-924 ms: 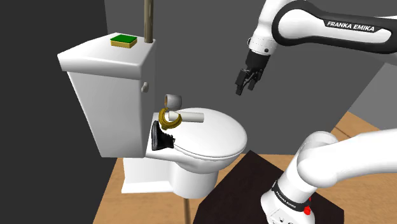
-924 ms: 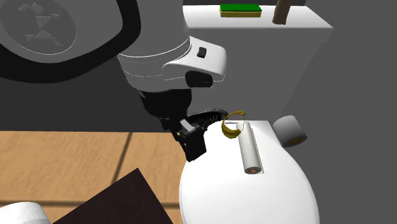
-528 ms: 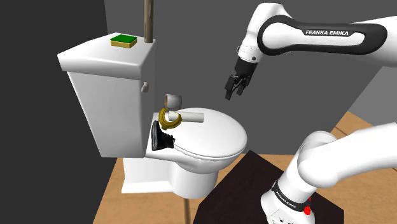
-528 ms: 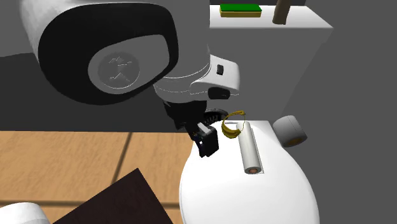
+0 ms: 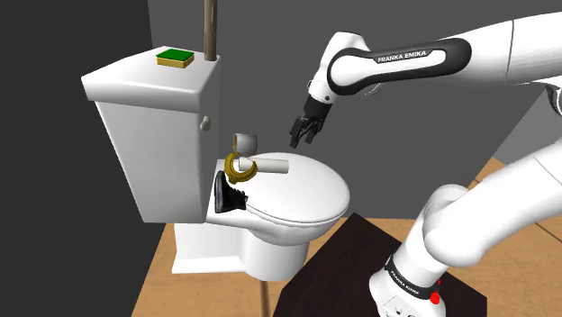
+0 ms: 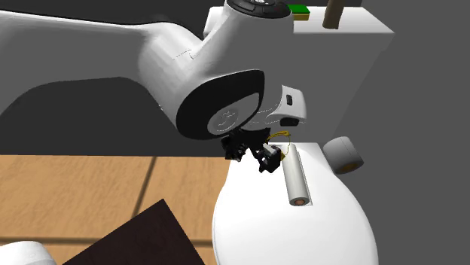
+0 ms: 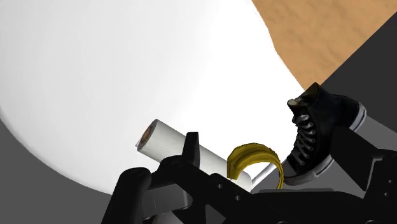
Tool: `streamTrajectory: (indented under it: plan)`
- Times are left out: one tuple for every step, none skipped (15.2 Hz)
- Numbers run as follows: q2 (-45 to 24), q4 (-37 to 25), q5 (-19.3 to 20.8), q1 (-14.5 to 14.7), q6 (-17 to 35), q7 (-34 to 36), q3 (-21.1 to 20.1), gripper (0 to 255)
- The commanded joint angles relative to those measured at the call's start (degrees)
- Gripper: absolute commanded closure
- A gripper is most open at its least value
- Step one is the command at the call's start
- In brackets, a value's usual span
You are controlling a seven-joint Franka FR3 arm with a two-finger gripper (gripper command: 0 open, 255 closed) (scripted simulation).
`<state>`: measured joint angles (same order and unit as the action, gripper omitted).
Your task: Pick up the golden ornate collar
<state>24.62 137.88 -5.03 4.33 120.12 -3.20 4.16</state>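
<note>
The golden ornate collar stands on edge at the back of the white toilet lid, between a black sneaker and a white roll. My gripper hangs open in the air above the lid, to the shoulder view's right of the collar and apart from it, holding nothing. In the wrist view the collar lies ahead between the fingers, with the sneaker on one side and the roll on the other. In the second exterior view the gripper covers most of the collar.
A short white tube hangs on the wall beside the toilet. A green sponge lies on the tank top beside a brown pole. A dark mat lies beside the toilet, and wooden floor beneath it.
The arm has swung to the shoulder view's left and a little lower, bringing the gripper from beside the toilet to above the lid near the collar. The objects have stayed put.
</note>
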Motion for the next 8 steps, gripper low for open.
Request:
streamTrajectory:
  plan:
    - [-3.83,-0.63,-2.01,0.95,3.81,-2.03,0.78,0]
    - [-5.86,-1.24,-3.15,1.47,5.47,-3.10,1.11,0]
    - [-7.91,-1.93,-4.38,1.98,7.04,-4.23,1.41,0]
    - [-9.98,-2.72,-5.68,2.52,8.53,-5.41,1.72,0]
    - [-12.07,-3.60,-7.07,3.03,9.92,-6.67,1.98,0]
    - [-14.18,-4.57,-8.54,3.52,11.21,-7.98,2.20,0]
    - [-16.29,-5.63,-10.09,3.98,12.39,-9.34,2.38,0]
    - [-18.41,-6.78,-11.70,4.39,13.47,-10.75,2.49,0]
